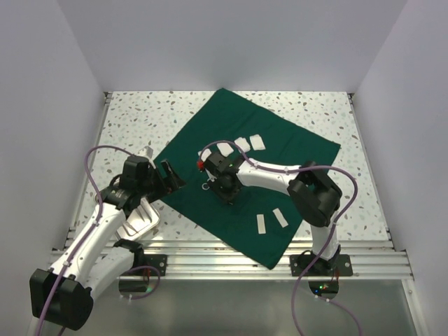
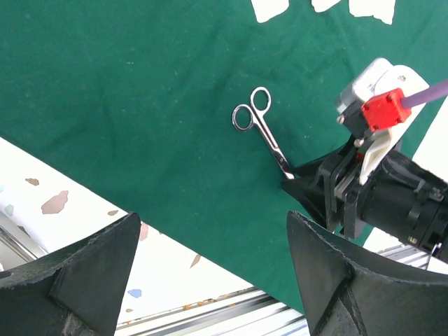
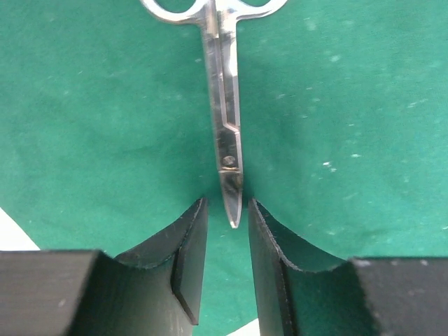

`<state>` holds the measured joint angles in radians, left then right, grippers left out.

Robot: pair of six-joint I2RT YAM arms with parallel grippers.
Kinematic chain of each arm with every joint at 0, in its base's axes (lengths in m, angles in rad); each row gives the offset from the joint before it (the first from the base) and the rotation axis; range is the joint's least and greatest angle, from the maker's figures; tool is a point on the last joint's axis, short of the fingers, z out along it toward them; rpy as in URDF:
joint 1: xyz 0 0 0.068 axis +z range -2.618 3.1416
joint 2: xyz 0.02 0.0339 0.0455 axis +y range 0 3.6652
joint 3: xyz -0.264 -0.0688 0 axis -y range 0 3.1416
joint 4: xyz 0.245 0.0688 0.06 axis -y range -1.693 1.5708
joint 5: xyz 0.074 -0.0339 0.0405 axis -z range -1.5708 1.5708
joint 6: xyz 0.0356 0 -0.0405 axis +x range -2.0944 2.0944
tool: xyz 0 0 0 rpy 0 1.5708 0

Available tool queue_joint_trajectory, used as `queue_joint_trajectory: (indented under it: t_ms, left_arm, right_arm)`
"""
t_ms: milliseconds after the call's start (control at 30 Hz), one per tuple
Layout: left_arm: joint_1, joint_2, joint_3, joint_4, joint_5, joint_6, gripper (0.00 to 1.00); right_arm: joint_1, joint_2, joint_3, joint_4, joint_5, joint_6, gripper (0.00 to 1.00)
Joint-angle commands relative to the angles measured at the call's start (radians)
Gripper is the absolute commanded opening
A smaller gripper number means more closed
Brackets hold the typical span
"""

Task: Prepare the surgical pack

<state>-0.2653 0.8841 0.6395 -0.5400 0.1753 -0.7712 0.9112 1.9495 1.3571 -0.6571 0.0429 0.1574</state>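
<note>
The surgical pack's dark green drape (image 1: 287, 150) (image 2: 140, 105) (image 3: 105, 105) lies spread flat as a diamond on the table. Steel scissors (image 1: 208, 185) (image 2: 262, 129) (image 3: 224, 119) rest on it, near the middle. My right gripper (image 1: 222, 191) (image 2: 302, 187) (image 3: 227, 227) is low over the drape and open. The scissors' tip lies between its fingers, touching neither. My left gripper (image 1: 162, 175) (image 2: 213, 280) stands wide open and empty over the drape's left edge. White pads (image 1: 250, 143) (image 2: 269, 8) lie on the far part of the drape, and two more pads (image 1: 269, 220) lie near its front corner.
A white tray (image 1: 142, 222) sits on the speckled table under my left arm, off the drape. An aluminium rail (image 1: 231, 255) runs along the table's near edge. White walls close in the left, right and back.
</note>
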Motion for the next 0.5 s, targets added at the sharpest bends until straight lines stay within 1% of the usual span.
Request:
queue_joint_trajectory:
  t_ms: [0, 200, 300, 400, 467]
  left_arm:
    - [-0.008, -0.016, -0.015, 0.038, 0.004, -0.010, 0.88]
    - [-0.008, -0.017, -0.020, 0.038, 0.015, -0.008, 0.89]
    - [-0.009, -0.019, -0.021, 0.040, 0.023, -0.008, 0.91]
    - [-0.011, -0.020, -0.029, 0.051, 0.038, -0.013, 0.93]
    - [-0.015, -0.019, -0.041, 0.060, 0.047, -0.016, 0.94]
  right_arm:
    - [0.015, 0.002, 0.034, -0.016, 0.025, 0.004, 0.33]
    - [0.015, 0.049, 0.050, -0.019, 0.034, 0.005, 0.34]
    - [0.015, 0.066, 0.042, -0.019, 0.017, 0.008, 0.33]
    - [0.014, 0.084, 0.033, -0.009, 0.017, 0.016, 0.27]
    - [0.014, 0.104, 0.039, -0.015, 0.034, 0.021, 0.15]
